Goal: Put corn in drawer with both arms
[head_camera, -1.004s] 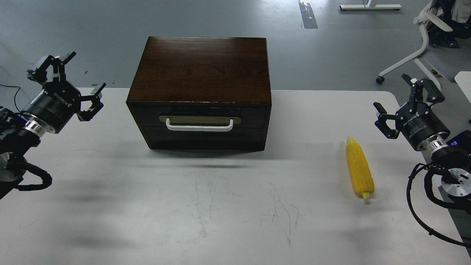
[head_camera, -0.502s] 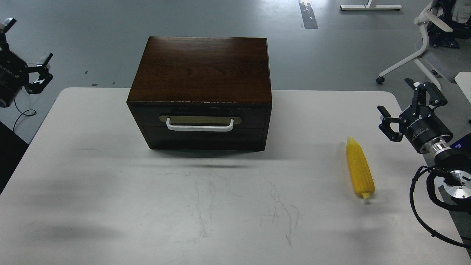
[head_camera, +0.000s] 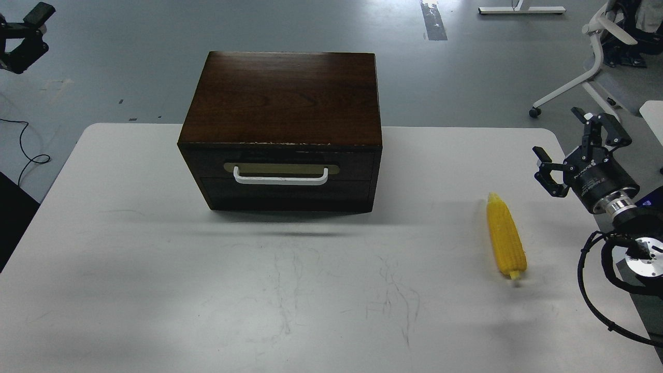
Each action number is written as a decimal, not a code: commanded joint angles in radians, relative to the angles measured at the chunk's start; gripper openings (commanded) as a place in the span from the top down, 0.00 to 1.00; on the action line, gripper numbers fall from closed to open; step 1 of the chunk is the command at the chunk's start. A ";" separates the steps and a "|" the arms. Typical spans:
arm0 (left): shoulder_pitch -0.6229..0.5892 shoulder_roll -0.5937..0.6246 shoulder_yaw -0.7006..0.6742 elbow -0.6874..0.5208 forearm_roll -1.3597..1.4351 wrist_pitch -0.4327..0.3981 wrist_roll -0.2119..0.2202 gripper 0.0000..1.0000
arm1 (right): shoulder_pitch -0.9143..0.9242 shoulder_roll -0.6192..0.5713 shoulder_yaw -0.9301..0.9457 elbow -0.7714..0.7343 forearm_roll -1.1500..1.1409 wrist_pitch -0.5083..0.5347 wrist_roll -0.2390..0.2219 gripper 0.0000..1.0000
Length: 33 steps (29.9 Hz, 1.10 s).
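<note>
While the right gripper hangs with fingers spread, holding nothing, the corn lies lengthwise on the table, tapered tip toward the far edge, stub near; left gripper's state I cannot tell

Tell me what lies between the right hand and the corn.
Nothing: the head view shows only bare table between the right hand and the corn.

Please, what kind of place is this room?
Probably a robotics lab or office workspace: a plain white table on a grey floor, a wheeled office chair behind, and a staged wooden drawer box with a corn cob.
</note>
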 commanded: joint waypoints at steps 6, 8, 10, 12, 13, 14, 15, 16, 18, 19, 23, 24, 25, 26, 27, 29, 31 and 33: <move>0.002 0.005 -0.081 -0.180 0.325 0.000 0.000 0.02 | 0.003 -0.012 0.004 0.000 0.001 -0.002 0.000 0.00; 0.002 0.003 -0.092 -0.206 0.370 0.000 0.000 0.02 | 0.003 -0.014 0.004 0.000 0.001 -0.002 0.000 0.00; 0.002 0.000 -0.115 -0.243 0.448 0.000 0.000 0.02 | 0.004 -0.015 0.004 0.000 0.000 -0.002 0.000 0.00; -0.001 -0.006 -0.151 -0.287 0.573 0.000 0.000 0.02 | 0.003 -0.015 0.004 -0.002 0.000 -0.004 0.000 0.00; -0.004 -0.011 -0.159 -0.298 0.610 0.000 0.000 0.02 | 0.003 -0.015 0.004 -0.002 0.001 -0.004 0.000 0.00; -0.009 -0.017 -0.165 -0.306 0.646 0.000 0.000 0.02 | 0.003 -0.015 0.004 -0.002 0.000 -0.004 0.000 0.00; -0.033 -0.029 -0.168 -0.317 0.721 0.000 0.000 0.02 | 0.003 -0.015 0.004 -0.002 0.000 -0.006 0.000 0.00; -0.050 -0.035 -0.167 -0.320 0.759 0.000 0.000 0.02 | 0.003 -0.014 0.004 -0.002 0.000 -0.010 0.000 0.00; -0.101 -0.064 -0.158 -0.333 0.917 0.000 0.000 0.02 | 0.003 -0.012 0.003 0.000 0.000 -0.035 0.000 0.00; -0.112 -0.069 -0.156 -0.341 0.954 0.000 0.000 0.02 | 0.004 -0.012 0.003 0.000 0.000 -0.039 0.000 0.00; -0.168 -0.080 -0.139 -0.401 1.188 0.000 0.000 0.02 | 0.004 -0.012 0.001 -0.002 0.000 -0.047 0.000 0.00; -0.182 -0.100 -0.125 -0.418 1.261 0.000 0.000 0.02 | 0.003 -0.012 0.000 0.000 0.000 -0.047 0.000 0.00; -0.191 -0.112 -0.116 -0.425 1.298 0.000 0.000 0.02 | 0.003 -0.012 0.000 0.000 0.000 -0.047 0.000 0.00; -0.219 -0.135 -0.090 -0.442 1.366 0.000 0.000 0.02 | 0.003 -0.012 -0.002 -0.002 0.000 -0.048 0.000 0.00; -0.236 -0.141 -0.067 -0.450 1.402 0.000 0.000 0.02 | 0.003 -0.012 -0.002 0.000 0.000 -0.050 0.000 0.00; -0.295 -0.150 0.023 -0.467 1.483 0.000 0.000 0.02 | 0.003 -0.012 -0.003 0.000 0.000 -0.056 0.000 0.00; -0.368 -0.172 0.132 -0.476 1.545 0.000 0.000 0.02 | 0.003 -0.012 -0.005 0.000 -0.002 -0.062 0.000 0.00; -0.431 -0.204 0.227 -0.478 1.591 0.000 0.000 0.02 | 0.003 -0.013 -0.006 0.000 -0.002 -0.062 0.000 0.00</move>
